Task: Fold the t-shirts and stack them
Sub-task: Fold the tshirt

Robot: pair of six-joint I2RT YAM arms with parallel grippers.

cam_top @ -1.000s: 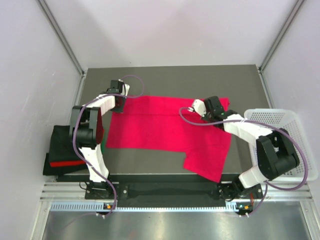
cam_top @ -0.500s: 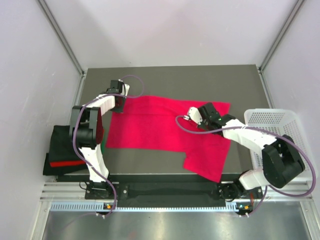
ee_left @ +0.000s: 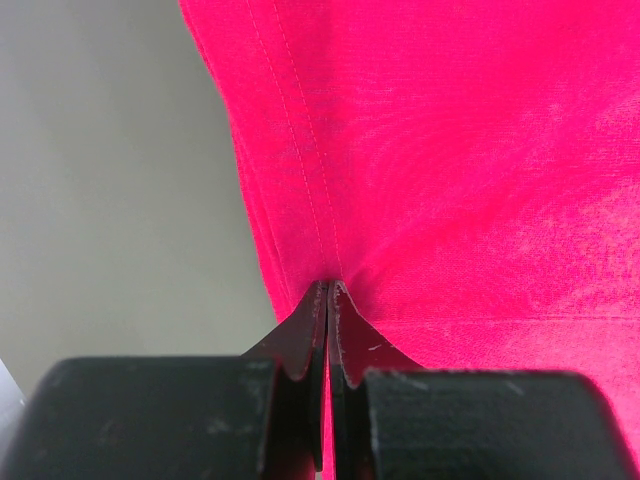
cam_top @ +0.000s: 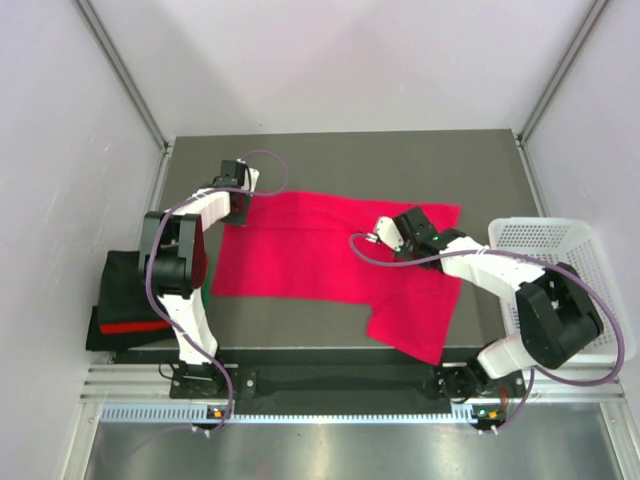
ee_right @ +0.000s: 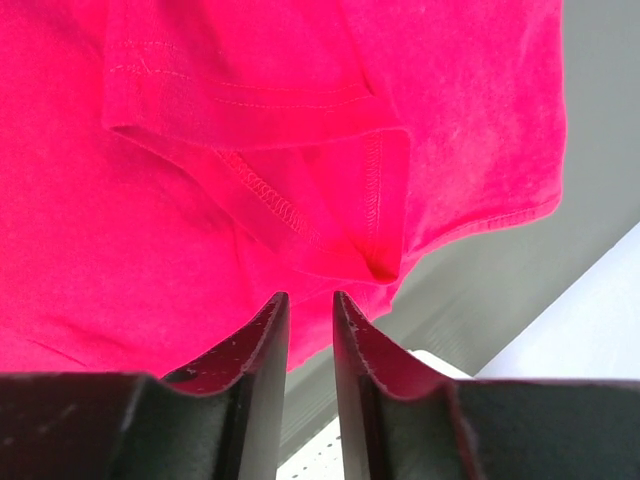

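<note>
So the magenta shirt (cam_top: 330,255) is laid flat on the worktop (cam_top: 350,160), with its long axis run sideways: the hemmed end is pointed away from the basket (cam_top: 570,235), the sleeve end toward it and near it. The stitched edge is clamped by the left fingers (ee_left: 312,335) at the corner farthest from the basket, which is only seen clearly in the left wrist view. A doubled-over sleeve cuff is only caught by the right wrist view, with the right fingers (ee_right: 262,335) set slightly apart above it, nothing between. The folded pile (cam_top: 125,300) is parked well away from the basket, beyond the shirt.

Magenta t-shirt (cam_top: 330,260) spread flat; folded pile (cam_top: 122,292) left.
</note>
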